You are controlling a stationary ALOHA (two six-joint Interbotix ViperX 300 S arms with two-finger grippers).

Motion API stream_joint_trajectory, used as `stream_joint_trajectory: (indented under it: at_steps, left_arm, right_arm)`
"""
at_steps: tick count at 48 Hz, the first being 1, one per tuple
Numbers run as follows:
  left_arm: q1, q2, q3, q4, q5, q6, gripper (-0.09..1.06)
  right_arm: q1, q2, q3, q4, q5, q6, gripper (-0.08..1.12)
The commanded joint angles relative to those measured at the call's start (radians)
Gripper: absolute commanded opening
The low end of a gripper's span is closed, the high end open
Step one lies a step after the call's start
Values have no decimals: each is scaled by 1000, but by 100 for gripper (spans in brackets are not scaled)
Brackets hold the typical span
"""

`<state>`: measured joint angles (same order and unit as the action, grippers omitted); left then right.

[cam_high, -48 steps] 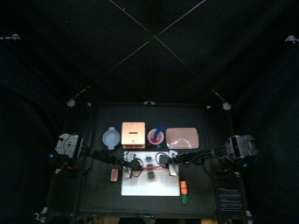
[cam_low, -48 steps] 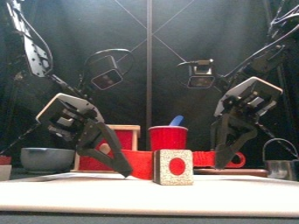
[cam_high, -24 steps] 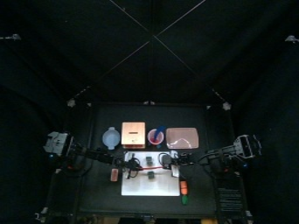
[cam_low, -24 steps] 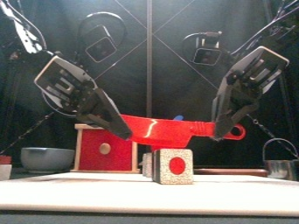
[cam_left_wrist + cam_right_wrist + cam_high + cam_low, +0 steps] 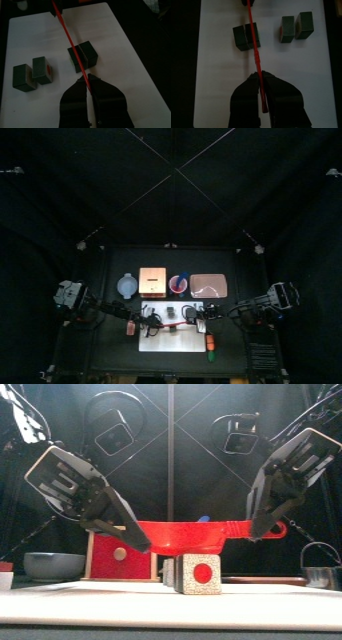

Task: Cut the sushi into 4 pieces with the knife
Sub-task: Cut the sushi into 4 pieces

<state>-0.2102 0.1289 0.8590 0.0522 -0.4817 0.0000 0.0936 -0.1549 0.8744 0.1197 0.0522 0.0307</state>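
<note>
A red toy knife [image 5: 201,536] hangs level above the white cutting board [image 5: 171,599], one end in each gripper. My left gripper [image 5: 140,544] is shut on one end, my right gripper [image 5: 251,534] on the other. Under the blade stands a dark green sushi block [image 5: 198,574] with its red centre facing the front. In the left wrist view the knife [image 5: 70,37] runs edge-on from the left gripper [image 5: 87,82] across that block [image 5: 83,56], and two cut pieces [image 5: 33,74] stand apart beside it. The right wrist view shows the same block [image 5: 243,36] and pieces [image 5: 296,27] past the right gripper [image 5: 256,77].
Behind the board stand a blue-grey bowl [image 5: 127,285], a wooden box with a red drawer front [image 5: 114,556], a red cup [image 5: 178,283] and a pink tray [image 5: 210,285]. A metal pail [image 5: 318,574] is at the right. Small toy foods [image 5: 211,341] lie beside the board.
A second ago the knife was low, at the block's level; both grippers have lifted it above the block. In the last half second the left end has dipped slightly.
</note>
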Motion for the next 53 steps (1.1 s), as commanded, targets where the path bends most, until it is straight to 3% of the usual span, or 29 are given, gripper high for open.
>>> stream_joint_trajectory:
  at_steps: [1,19,40,53]
  left_arm:
    - [-37,3,-51,0,-15,3,29]
    - [-40,38,-57,-2,-14,2,29]
    - [-49,160,-63,-67,-14,3,29]
    - [-63,173,-64,-77,-14,3,29]
  right_arm:
    - [-11,-14,-14,8,-11,3,9]
    - [-5,38,-18,20,-11,3,9]
    - [21,156,-40,40,-18,3,9]
    - [43,178,-48,61,-18,3,9]
